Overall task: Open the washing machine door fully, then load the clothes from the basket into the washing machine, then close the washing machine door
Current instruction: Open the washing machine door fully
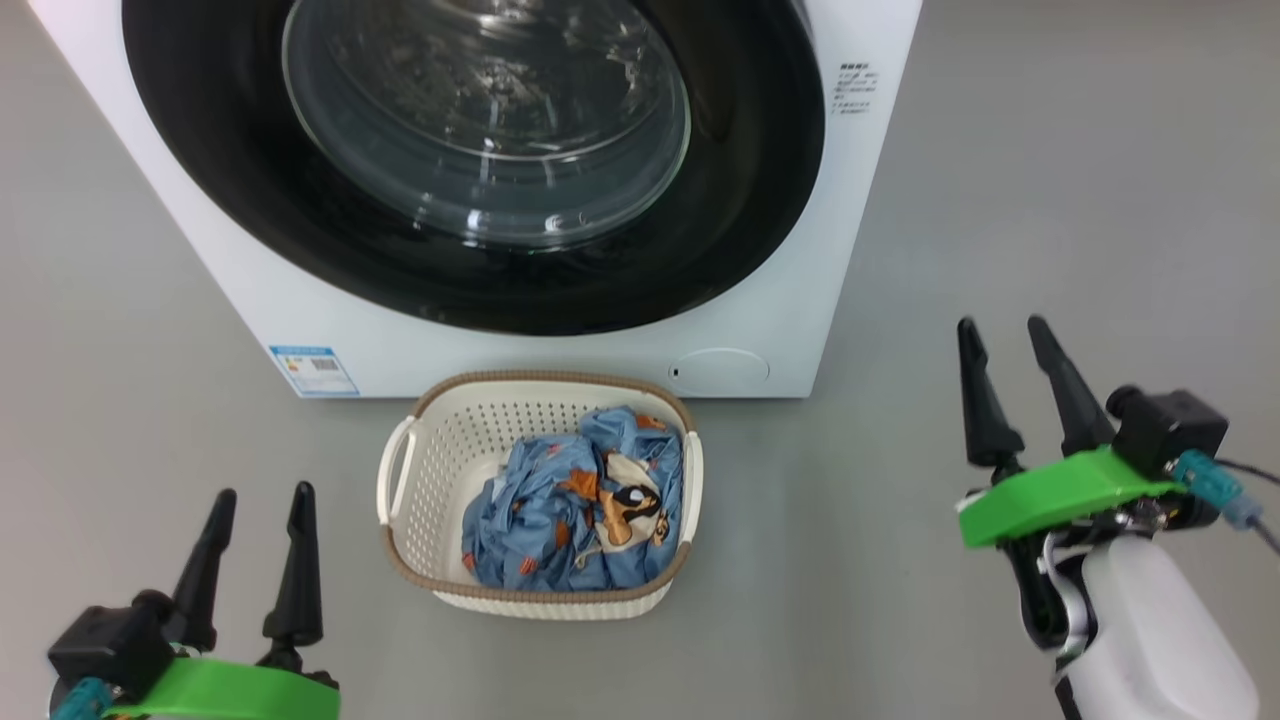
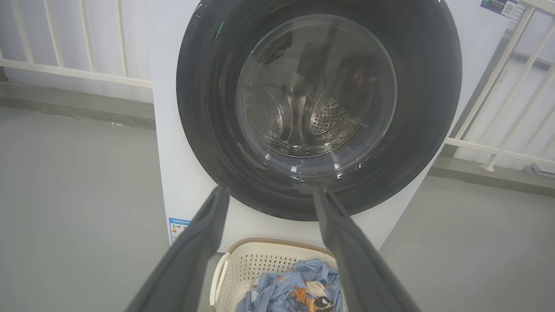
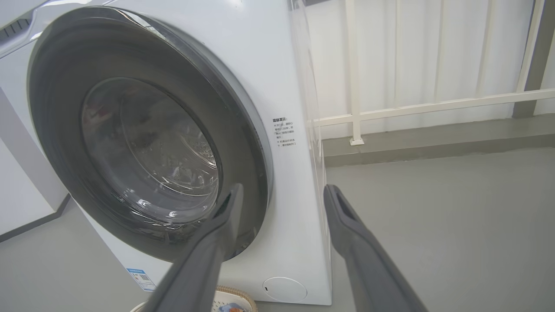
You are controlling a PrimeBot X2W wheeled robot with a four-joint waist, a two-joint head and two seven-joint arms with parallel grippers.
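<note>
Sitting on floor (image 1: 900, 560) just before washing machine (image 1: 560, 350), basket (image 1: 450, 430) holds blue clothes (image 1: 580, 510) bundled toward right side; washing machine door (image 1: 485, 120) seems fully shut from these angles; left gripper (image 1: 262, 495) and right gripper (image 1: 1000, 325) hang either side, fingers spread, empty, touching nothing

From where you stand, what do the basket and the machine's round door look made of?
The basket: likely matte cream plastic with moulded holes. The washing machine door: glossy black rim, perhaps plastic, around clear glass that shows the drum.
</note>
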